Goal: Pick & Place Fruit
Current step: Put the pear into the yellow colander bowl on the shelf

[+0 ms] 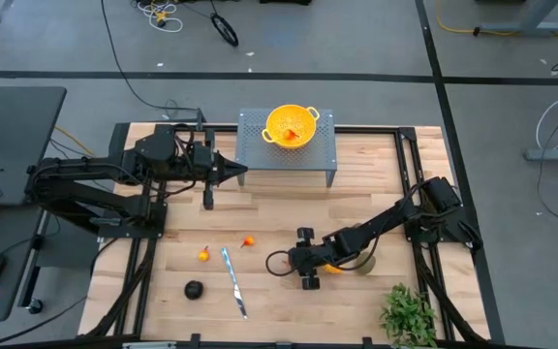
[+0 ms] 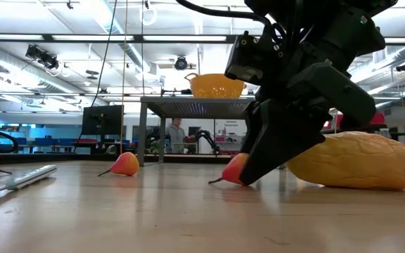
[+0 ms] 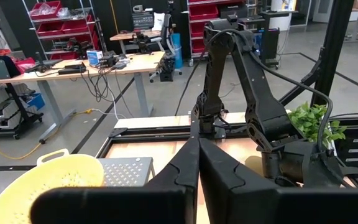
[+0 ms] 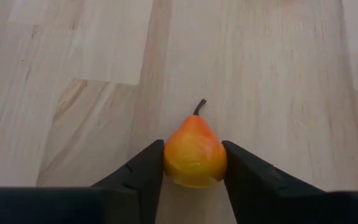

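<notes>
The right hand (image 4: 193, 165) reaches down to the pale plank table (image 4: 73, 74), its two dark matte fingers pressed against both sides of a small glossy orange-red pear (image 4: 194, 155) with a thin stem, gripping it where it lies on the wood. Just beside this pear lies a wrinkled yellow-orange oblong fruit (image 2: 357, 160). Farther from the pear, two more tiny orange-red pears (image 1: 248, 241) flank a slim silver knife (image 1: 233, 281), with a dark round fruit (image 1: 194, 289) near it. Farthest, a perforated yellow colander (image 1: 291, 125) sits on a grey metal stand (image 1: 252, 141); the left hand (image 1: 229, 173) hangs beside that stand, fingers pinched together.
</notes>
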Action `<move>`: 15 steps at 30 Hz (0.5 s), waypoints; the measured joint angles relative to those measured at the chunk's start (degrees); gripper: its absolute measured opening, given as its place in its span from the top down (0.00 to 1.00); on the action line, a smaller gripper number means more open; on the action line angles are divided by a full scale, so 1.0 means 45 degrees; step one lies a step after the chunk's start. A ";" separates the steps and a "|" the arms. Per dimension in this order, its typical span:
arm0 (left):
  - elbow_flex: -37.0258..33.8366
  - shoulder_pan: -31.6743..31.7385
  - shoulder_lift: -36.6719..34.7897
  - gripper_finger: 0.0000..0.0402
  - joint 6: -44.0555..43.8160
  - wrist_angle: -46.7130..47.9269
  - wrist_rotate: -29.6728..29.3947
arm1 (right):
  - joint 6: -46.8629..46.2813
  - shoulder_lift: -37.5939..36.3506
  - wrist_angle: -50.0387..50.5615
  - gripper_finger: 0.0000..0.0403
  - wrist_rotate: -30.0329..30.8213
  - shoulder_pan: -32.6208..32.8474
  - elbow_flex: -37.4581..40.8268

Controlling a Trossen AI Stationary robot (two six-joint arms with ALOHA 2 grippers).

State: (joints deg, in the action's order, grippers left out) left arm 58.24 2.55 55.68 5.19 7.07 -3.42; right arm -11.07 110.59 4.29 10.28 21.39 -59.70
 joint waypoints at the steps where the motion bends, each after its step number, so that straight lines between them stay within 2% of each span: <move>1: 0.0000 0.0000 0.0000 0.94 0.0000 0.0000 0.0000 | 0.0000 0.0000 0.0000 0.62 0.0000 0.0000 0.0000; 10: 0.0000 0.0003 0.0000 0.98 0.0000 0.0000 -0.0005 | 0.0257 0.0000 -0.0162 0.62 0.0000 0.0000 0.0000; 15: 0.0000 0.0004 0.0000 0.97 -0.0005 0.0000 -0.0005 | 0.0385 -0.0059 -0.0520 0.62 -0.0279 0.0005 0.0000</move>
State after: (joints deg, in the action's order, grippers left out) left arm 58.24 2.56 55.68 5.17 7.07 -3.44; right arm -9.34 110.32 1.96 9.03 21.41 -59.70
